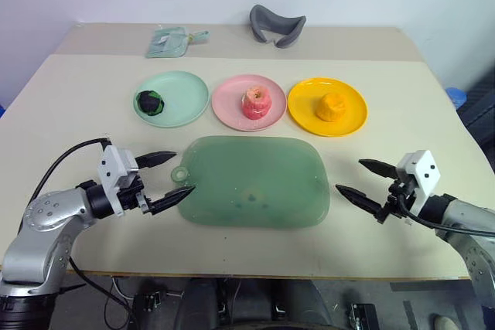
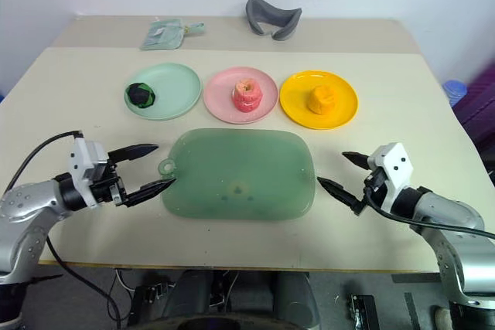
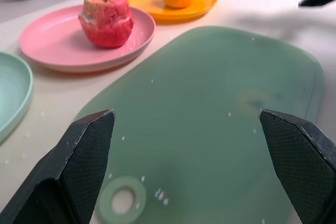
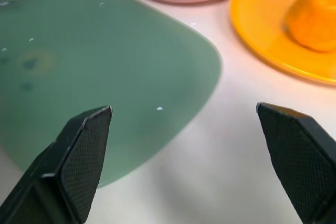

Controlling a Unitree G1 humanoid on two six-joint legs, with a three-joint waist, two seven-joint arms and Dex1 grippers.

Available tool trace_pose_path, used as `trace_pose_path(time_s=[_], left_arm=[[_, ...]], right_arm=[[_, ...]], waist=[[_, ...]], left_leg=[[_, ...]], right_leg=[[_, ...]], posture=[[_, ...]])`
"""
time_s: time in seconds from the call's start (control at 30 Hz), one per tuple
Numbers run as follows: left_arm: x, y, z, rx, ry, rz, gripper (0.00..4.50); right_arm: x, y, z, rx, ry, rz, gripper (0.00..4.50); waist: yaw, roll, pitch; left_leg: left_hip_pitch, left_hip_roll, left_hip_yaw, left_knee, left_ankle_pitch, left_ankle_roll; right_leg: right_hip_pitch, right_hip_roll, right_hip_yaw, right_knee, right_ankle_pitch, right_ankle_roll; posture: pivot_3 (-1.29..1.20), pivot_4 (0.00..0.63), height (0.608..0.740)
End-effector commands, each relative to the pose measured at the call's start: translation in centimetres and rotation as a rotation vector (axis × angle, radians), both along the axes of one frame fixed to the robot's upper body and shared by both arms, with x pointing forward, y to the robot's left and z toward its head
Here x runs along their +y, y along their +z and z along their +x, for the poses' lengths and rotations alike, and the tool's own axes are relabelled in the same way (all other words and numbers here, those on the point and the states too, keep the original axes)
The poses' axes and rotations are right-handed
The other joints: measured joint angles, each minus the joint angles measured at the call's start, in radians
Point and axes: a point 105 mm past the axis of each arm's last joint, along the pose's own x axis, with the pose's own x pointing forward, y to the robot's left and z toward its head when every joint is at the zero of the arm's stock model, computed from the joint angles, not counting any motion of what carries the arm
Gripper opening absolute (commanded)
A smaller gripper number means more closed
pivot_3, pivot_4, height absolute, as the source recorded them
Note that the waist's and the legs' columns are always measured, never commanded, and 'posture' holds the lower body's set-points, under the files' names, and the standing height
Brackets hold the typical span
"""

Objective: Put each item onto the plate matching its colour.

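The sorting looks finished: the black-and-green ball (image 1: 149,101) sits on the mint plate (image 1: 188,98), the apple (image 1: 256,103) on the pink plate (image 1: 226,102), the orange lump (image 1: 333,107) on the yellow plate (image 1: 304,103) (all along the far side). The left hand (image 1: 165,176) and right hand (image 1: 358,179) hang spread and empty beside the green mat (image 1: 255,181).

Bright, even light falls over the table (image 1: 77,106). The green mat (image 1: 255,179) carries only a soft sheen (no hard glare), and faint shadows hug the 3 plates beyond it. In the wrist views the near fingertips (image 3: 79,156) look slightly soft.
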Motion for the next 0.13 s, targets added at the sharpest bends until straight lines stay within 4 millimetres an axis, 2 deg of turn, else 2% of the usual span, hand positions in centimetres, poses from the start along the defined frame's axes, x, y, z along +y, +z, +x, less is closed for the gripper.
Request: trace_pose_path(time_s=[0.03, 0.13], left_arm=[[0.27, 0.83, -0.43, -0.025, -0.005, 0.003, 4.5], [-0.05, 0.54, -0.78, 0.014, -0.022, 0.002, 4.5]], right_arm=[[-1.39, 0.74, -0.22, -0.049, -0.032, 0.01, 4.49], [-2.34, 0.47, -0.51, -0.051, -0.052, 0.005, 4.49]], waist=[[0.002, 0.0, 0.0], [0.004, 0.0, 0.0]], left_leg=[[0.0, 0.0, 0.0, 0.0, 0.0, 0.0], [0.0, 0.0, 0.0, 0.0, 0.0, 0.0]], right_leg=[[0.0, 0.0, 0.0, 0.0, 0.0, 0.0], [0.001, 0.0, 0.0, 0.0, 0.0, 0.0]], posture=[[0.0, 0.15, 0.74], [0.0, 0.15, 0.74]])
